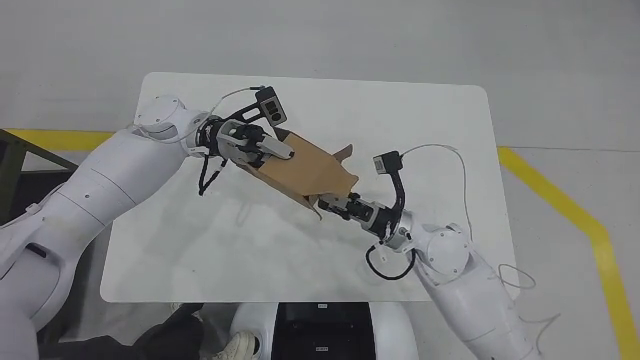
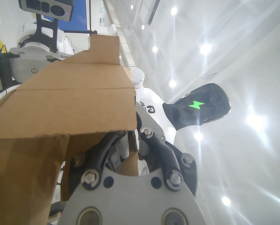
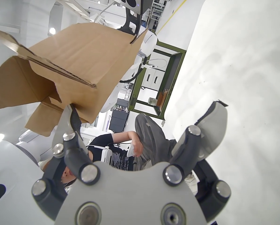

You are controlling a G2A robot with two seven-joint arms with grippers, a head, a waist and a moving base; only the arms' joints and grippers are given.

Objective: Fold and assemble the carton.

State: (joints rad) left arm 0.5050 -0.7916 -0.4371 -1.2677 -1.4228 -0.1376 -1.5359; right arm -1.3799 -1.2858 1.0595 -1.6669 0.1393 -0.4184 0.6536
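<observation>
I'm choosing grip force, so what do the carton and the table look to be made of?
The carton looks like plain brown corrugated cardboard, matte; the right wrist view shows a layered, fluted cut edge. The table seems smooth white laminate or painted board, matte; the look leaves that open.

Top camera looks straight down from high over the tabletop (image 1: pixel 440 120). Left wrist camera, tight behind its fingers (image 2: pixel 157 144), tilts up at the ceiling (image 2: pixel 224 36); right wrist camera looks low across the tabletop, leftward. All share the carton (image 1: pixel 305 170).
</observation>
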